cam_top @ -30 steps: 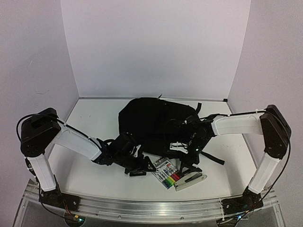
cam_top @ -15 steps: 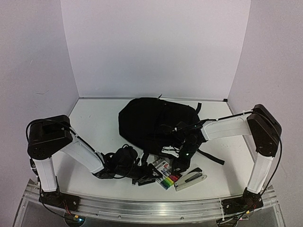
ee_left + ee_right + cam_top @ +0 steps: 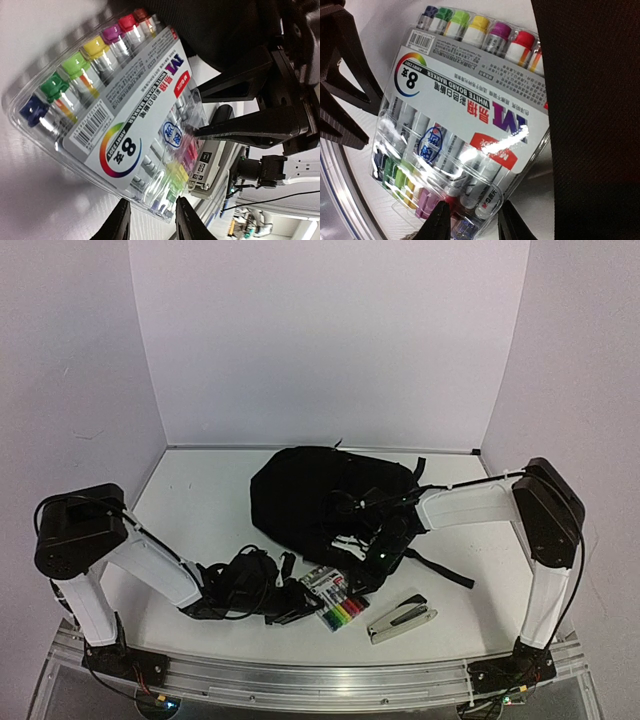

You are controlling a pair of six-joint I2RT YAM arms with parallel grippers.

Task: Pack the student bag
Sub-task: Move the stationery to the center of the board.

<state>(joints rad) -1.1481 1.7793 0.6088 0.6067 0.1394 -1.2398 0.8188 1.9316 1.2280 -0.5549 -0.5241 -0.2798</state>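
The left claw [image 3: 150,206] pinches one end of the marker pack [image 3: 125,120], which sits at the front of the white table [image 3: 200,500]. The right claw [image 3: 475,207] pinches the pack's opposite end. The black backpack [image 3: 325,490] lies just behind at mid-table, its edge against the pack. A stapler [image 3: 400,618] lies to the right.

**A:** Overhead view is bright and even, with soft light from above and only faint shadows on the white table [image 3: 200,505].

**B:** The student bag [image 3: 310,490] reads flat black, no detail. Up close, white glare streaks the marker pack [image 3: 465,115], and the left wrist's background blurs.
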